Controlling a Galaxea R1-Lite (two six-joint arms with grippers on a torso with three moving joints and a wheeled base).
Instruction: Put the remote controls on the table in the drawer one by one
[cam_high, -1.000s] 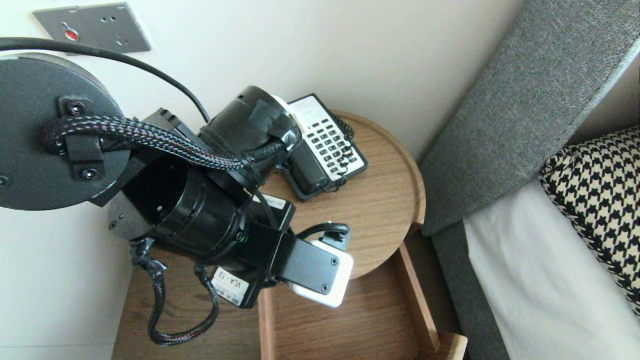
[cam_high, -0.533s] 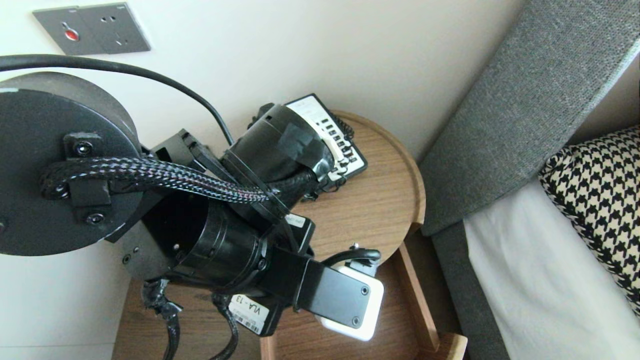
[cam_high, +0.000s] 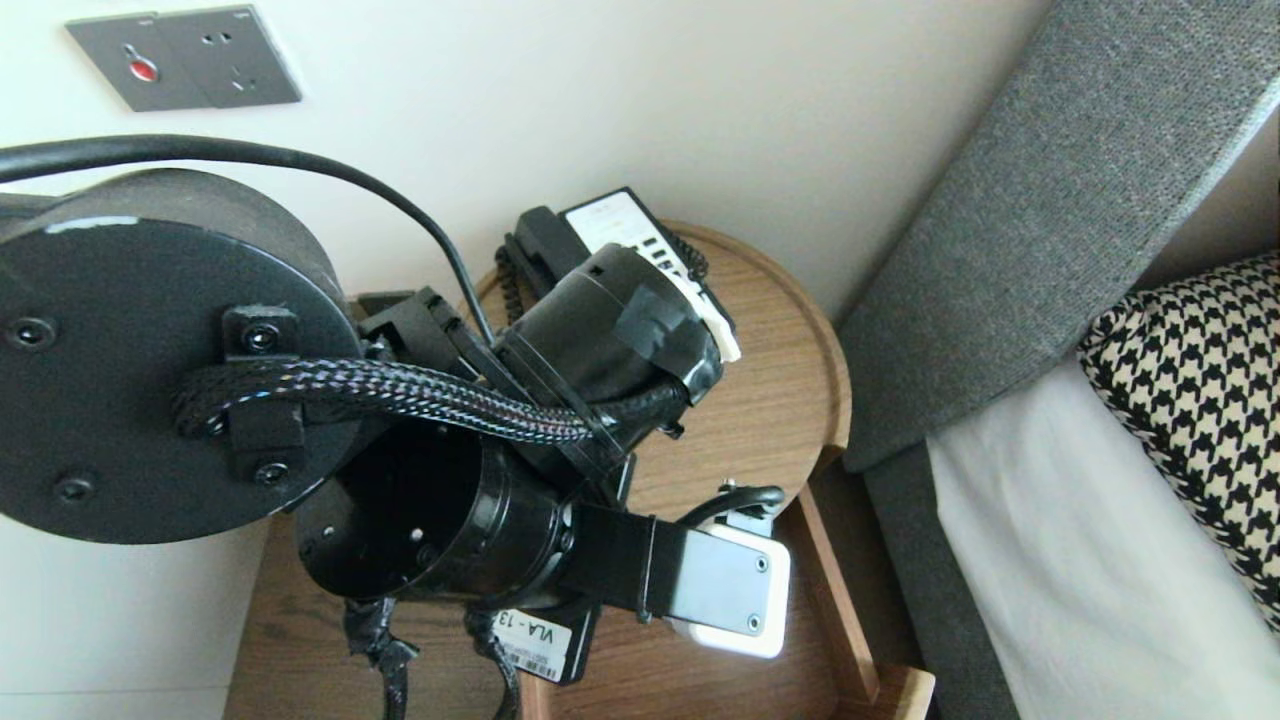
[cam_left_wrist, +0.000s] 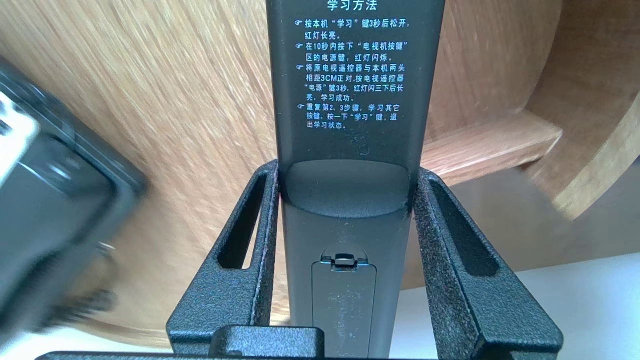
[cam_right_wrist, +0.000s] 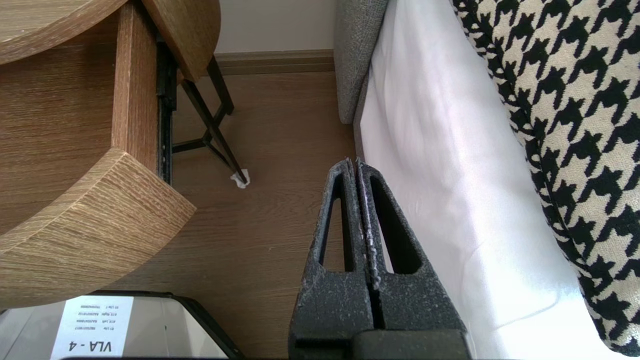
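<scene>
Swung rightward since a second ago, my left claw (cam_left_wrist: 346, 167) grips the one remote control (cam_left_wrist: 350, 100), back up, above the round surface's (cam_high: 780, 400) front edge, nearly over the one open drawer (cam_high: 835, 610); one telephone (cam_high: 600, 215) sits at the rear edge; right claw (cam_right_wrist: 356, 162) closed, parked by the bed (cam_right_wrist: 440, 175).

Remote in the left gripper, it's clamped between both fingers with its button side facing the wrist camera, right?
Not quite. The remote is clamped between both fingers of the left gripper, but the left wrist view shows its back facing the camera: printed instructions and the battery cover, no buttons.
</scene>
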